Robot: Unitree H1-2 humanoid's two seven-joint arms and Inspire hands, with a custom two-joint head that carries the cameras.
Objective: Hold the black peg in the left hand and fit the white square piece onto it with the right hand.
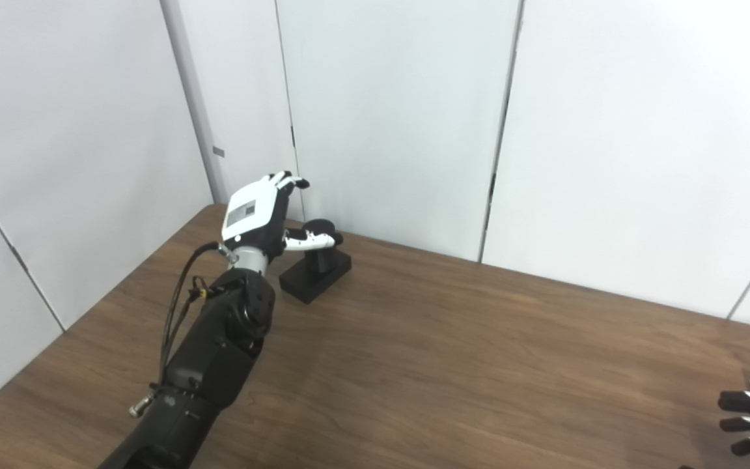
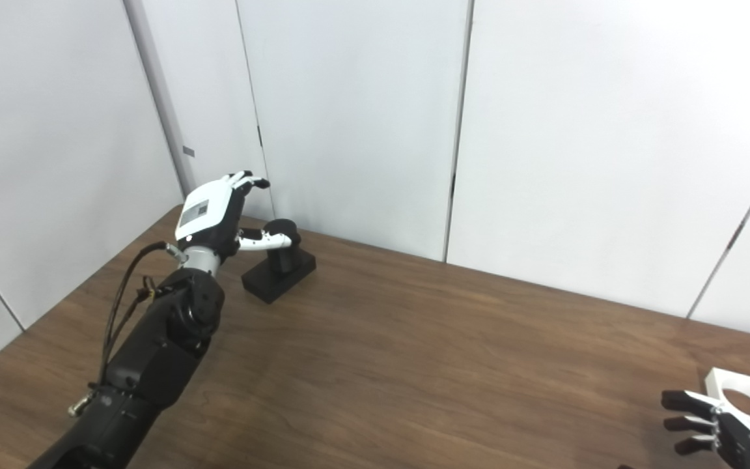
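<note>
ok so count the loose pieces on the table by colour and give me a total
Black: 1, the black peg on its square base, by the left hand.
White: 1, the white square piece with a round hole, by the right hand.
Total: 2

Dark brown wood-grain table point(image 2: 414, 365) here, with a black round peg on its flat black base point(image 2: 280, 268) sitting at the far left and a white square piece with a round hole point(image 2: 747, 402) at the near right edge.
</note>
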